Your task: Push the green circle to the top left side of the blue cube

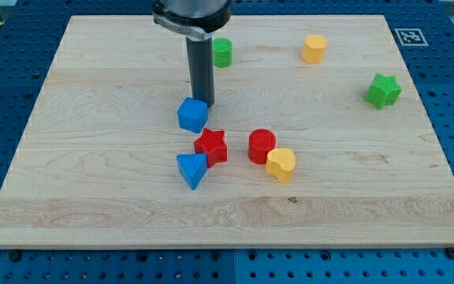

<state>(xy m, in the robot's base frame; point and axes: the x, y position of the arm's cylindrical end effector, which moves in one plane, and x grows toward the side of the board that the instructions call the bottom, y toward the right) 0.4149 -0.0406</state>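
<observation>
No jaws are fitted: the arm ends in a plain rod, so nothing can be opened, closed or gripped. My tip [209, 104] is seen resting just at the upper right edge of the blue cube [192, 115], touching it or very nearly so.

The green circle [222, 52] is found toward the view's top, just right of the rod and well apart from the cube.

It is judged to be a small, light, stiff plastic cylinder that should slide readily on the smooth wooden worktop [93, 173]. Being round, it may roll off a glancing contact, so it is best pushed squarely through its middle, from its right side, to be carried leftward to the cube's upper left.
</observation>
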